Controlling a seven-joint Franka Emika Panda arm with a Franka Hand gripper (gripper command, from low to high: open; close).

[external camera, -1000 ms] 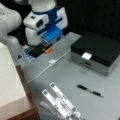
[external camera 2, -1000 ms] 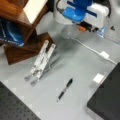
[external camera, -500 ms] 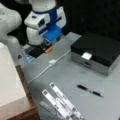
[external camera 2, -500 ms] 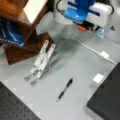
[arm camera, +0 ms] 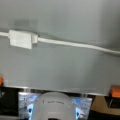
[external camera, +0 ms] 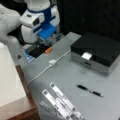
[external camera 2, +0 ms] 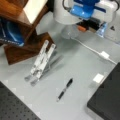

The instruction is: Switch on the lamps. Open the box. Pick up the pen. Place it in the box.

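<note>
The box (external camera: 100, 51) stands shut at a front view's right, black lid down and a small white tab (external camera: 86, 55) on its front edge; only its corner (external camera 2: 107, 100) shows in a front view. The black pen (external camera: 89, 90) (external camera 2: 64, 89) lies loose on the grey table, in front of the box. Two long white lamp strips (external camera: 61, 102) (external camera 2: 41, 61) lean on a stand and show no glow. A white cable switch (external camera: 52, 62) (external camera 2: 104, 55) (arm camera: 21, 39) lies on the table. My gripper (external camera: 46, 47) (external camera 2: 86, 26) (arm camera: 57, 86) hangs open and empty at the table's far edge, near that switch.
A white cable (arm camera: 75, 45) runs across the table from the switch. A big white block (external camera: 8, 80) on a wooden stand fills a front view's left. A wooden shelf (external camera 2: 22, 32) holding a blue book stands behind the lamp strips.
</note>
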